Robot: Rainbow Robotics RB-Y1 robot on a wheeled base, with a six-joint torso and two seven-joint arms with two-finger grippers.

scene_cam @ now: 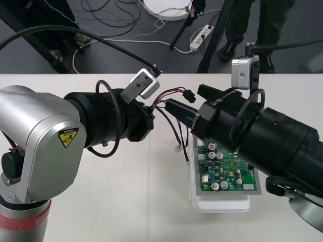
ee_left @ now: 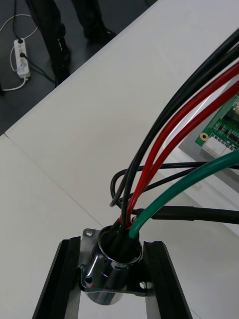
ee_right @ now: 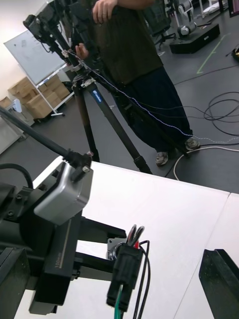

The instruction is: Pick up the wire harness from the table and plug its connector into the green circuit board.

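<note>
My left gripper (scene_cam: 153, 109) hangs above the table's middle, shut on the harness's round metal socket (ee_left: 111, 269), which sits between its two fingers (ee_left: 62, 279). Red and black wires (ee_left: 164, 154) run from the socket to the small black plug (scene_cam: 190, 96). That plug (ee_right: 124, 271) hangs in the air between the fingers of my open right gripper (scene_cam: 184, 98), one finger (ee_right: 219, 279) standing well off to its side. The green circuit board (scene_cam: 227, 169) on its white base (scene_cam: 222, 204) lies below the right arm.
Thin black wire ends with a small white tip (scene_cam: 179, 148) dangle to the table just left of the board. Bare table (scene_cam: 126, 201) stretches in front of the left arm. Cables, a power strip (scene_cam: 200, 36) and tripod legs lie on the floor beyond the far edge.
</note>
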